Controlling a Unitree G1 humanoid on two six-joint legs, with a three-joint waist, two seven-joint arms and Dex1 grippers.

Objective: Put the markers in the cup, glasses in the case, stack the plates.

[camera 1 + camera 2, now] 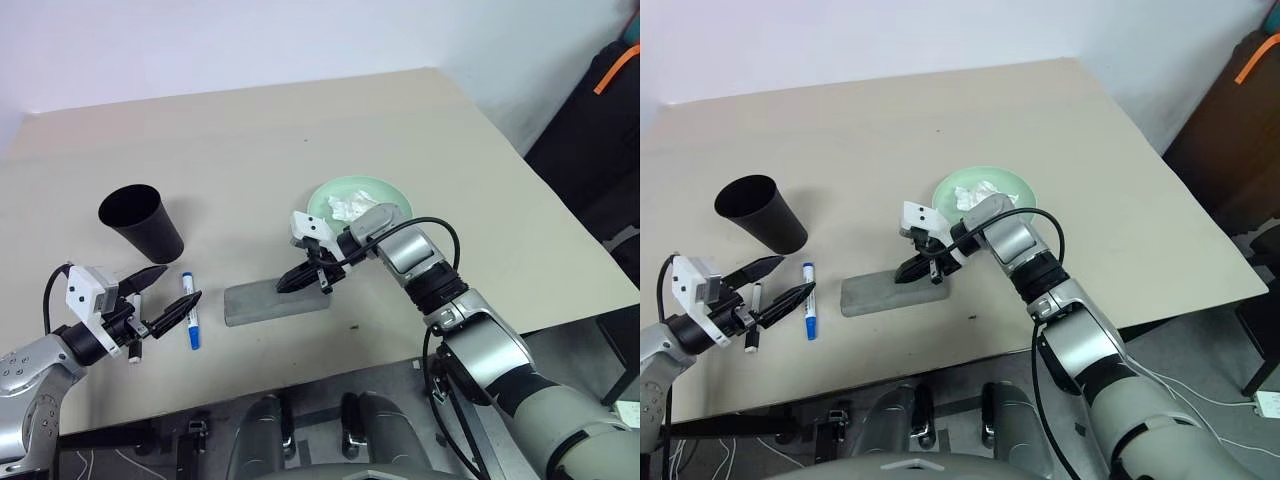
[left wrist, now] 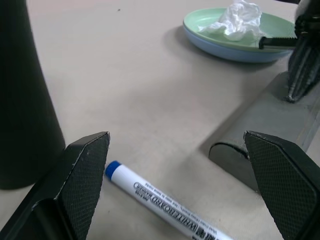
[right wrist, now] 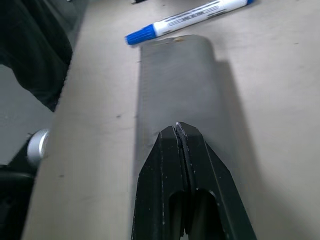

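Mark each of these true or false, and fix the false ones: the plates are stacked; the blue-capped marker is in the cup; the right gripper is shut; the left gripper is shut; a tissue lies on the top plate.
1. The plates are stacked. True: the mint green plate sits on the light blue plate.
2. The blue-capped marker is in the cup. False: it lies on the table beside the cup.
3. The right gripper is shut. True: its fingers meet, over the grey case.
4. The left gripper is shut. False: it is open, by the marker.
5. A crumpled tissue lies on the top plate. True.
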